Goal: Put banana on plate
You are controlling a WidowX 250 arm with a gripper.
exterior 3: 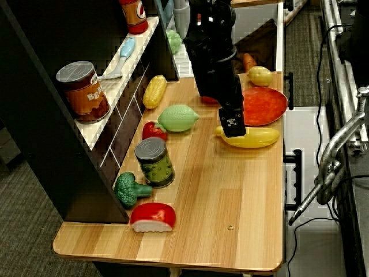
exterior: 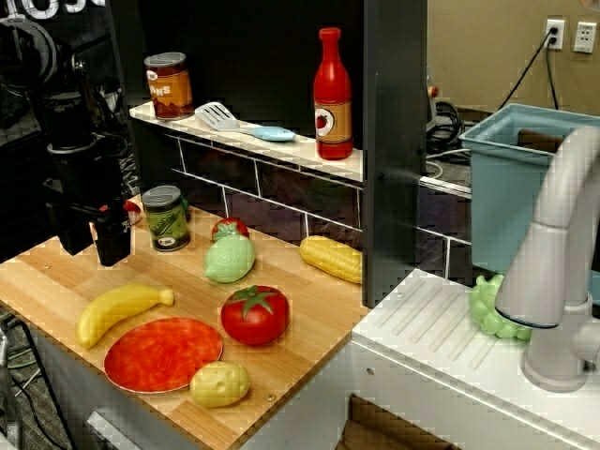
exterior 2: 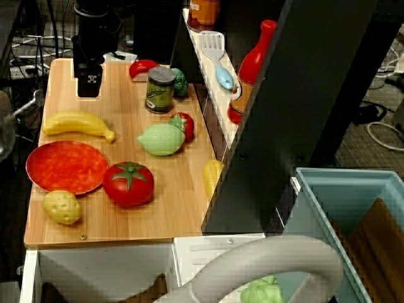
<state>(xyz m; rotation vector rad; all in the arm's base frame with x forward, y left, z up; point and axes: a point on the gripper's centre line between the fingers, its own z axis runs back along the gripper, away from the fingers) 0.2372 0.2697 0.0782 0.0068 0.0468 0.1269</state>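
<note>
The banana [exterior: 120, 310] lies flat on the wooden board [exterior 2: 145, 208], just beside the rim of the plate [exterior: 161, 353] and not on it. In the rear view the gripper [exterior 3: 232, 122] covers part of the banana near one end, but most of it shows there. The gripper hangs above the board near the banana's far side, carrying nothing; its jaws are spread wide.

A potato [exterior: 219, 383] sits at the plate's edge, and a tomato [exterior: 254, 314] is just beside the plate. Farther back are a pale green lemon [exterior: 230, 258], a corn cob [exterior: 330, 258] partly hidden by a dark post [exterior: 394, 141], and a green tin [exterior: 166, 217]. A shelf [exterior: 281, 150] holds a red bottle [exterior: 333, 94], a spatula [exterior: 217, 115] and a can [exterior: 168, 85]. A grey tap [exterior: 558, 262] stands on the white counter, cut off in the overhead view.
</note>
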